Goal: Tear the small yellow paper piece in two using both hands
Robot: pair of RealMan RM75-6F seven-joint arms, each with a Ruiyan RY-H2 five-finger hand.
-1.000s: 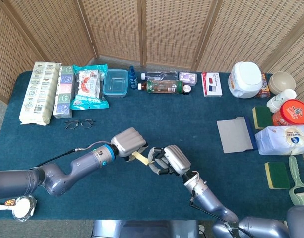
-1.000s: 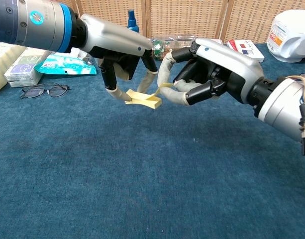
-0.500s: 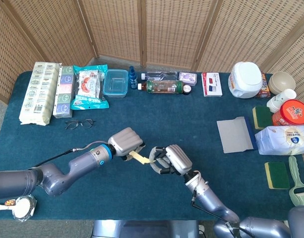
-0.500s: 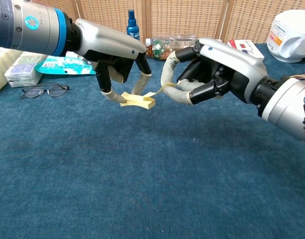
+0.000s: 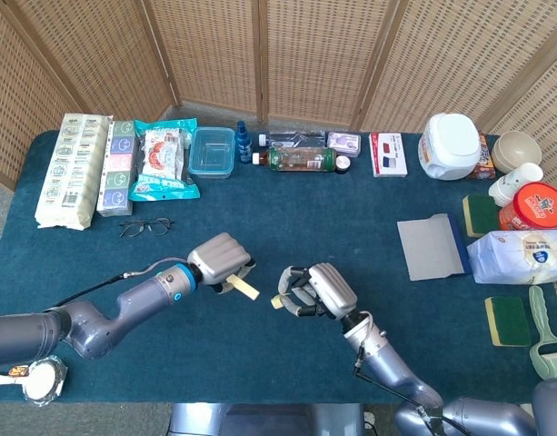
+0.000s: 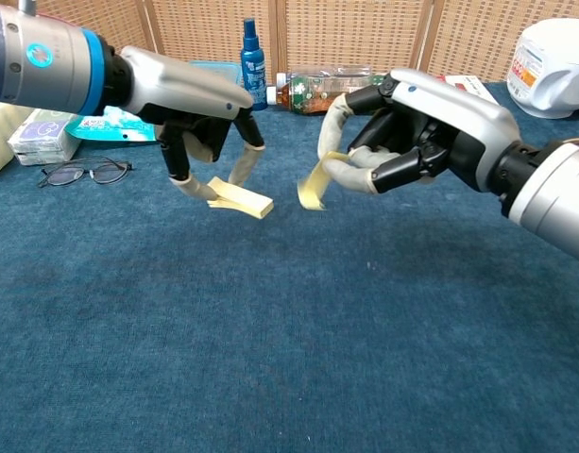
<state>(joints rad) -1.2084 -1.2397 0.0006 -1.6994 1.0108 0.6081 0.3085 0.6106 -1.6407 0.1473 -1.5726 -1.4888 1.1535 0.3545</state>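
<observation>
The yellow paper is in two pieces, held above the blue table. My left hand pinches the larger yellow piece between thumb and fingertips. My right hand pinches the smaller yellow strip, which hangs down from its fingertips. A clear gap separates the two pieces, and the hands face each other near the table's front middle.
Glasses lie behind my left hand. Food packs, a clear box and bottles line the back edge. A grey sheet, sponges, jars and a bag crowd the right side.
The paper joined both hands earlier; now it has torn. My left hand has drawn left with the larger piece, and my right hand has pulled right with the strip.
</observation>
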